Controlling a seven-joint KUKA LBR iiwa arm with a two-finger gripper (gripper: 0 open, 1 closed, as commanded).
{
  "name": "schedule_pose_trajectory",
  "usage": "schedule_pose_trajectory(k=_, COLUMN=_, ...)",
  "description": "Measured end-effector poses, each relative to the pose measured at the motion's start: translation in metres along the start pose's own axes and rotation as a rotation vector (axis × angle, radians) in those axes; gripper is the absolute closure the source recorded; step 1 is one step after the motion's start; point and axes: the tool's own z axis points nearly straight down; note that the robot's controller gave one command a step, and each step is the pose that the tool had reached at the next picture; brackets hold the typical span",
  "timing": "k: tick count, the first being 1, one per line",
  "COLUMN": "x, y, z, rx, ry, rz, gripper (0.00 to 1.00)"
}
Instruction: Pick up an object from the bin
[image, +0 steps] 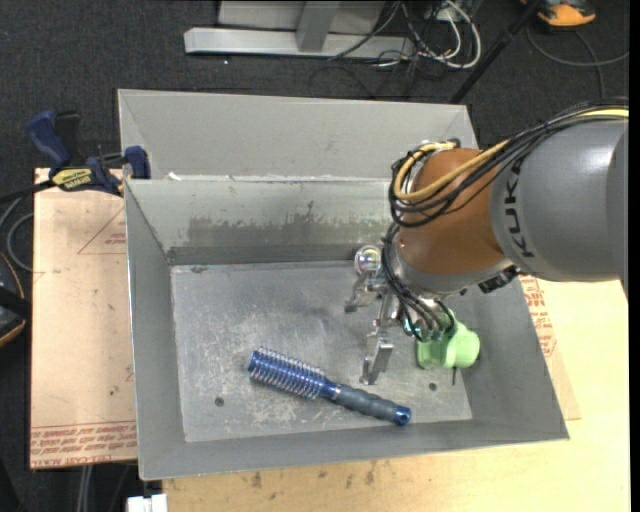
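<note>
My gripper (368, 330) hangs low in the right half of the bin, its metal fingers apart and nothing between them. The lower fingertip (376, 368) stands just above the handle end of a blue hairbrush (325, 387). The brush lies slantwise on the bin floor near the front, with its bristle head to the left. A light green plastic thing (456, 347) lies just right of the gripper, partly hidden by the wrist's cables.
The orange-brown wrist cover and the grey arm overhang the bin's right side. The bin's sloping walls rise on all sides, with the right wall close behind the green thing.
</note>
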Motion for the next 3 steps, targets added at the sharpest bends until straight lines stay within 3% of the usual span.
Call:
schedule_pose_trajectory(k=1, x=0.06, y=0.037, z=0.052, rx=-0.001, ry=-0.015, rz=0.013, gripper=0.0)
schedule_pose_trajectory(k=2, x=0.059, y=0.035, z=0.05, rx=-0.001, ry=-0.014, rz=0.015, gripper=1.0)
schedule_pose_trajectory(k=3, x=0.071, y=0.06, z=-0.105, rx=-0.001, ry=-0.015, rz=0.013, gripper=1.0)
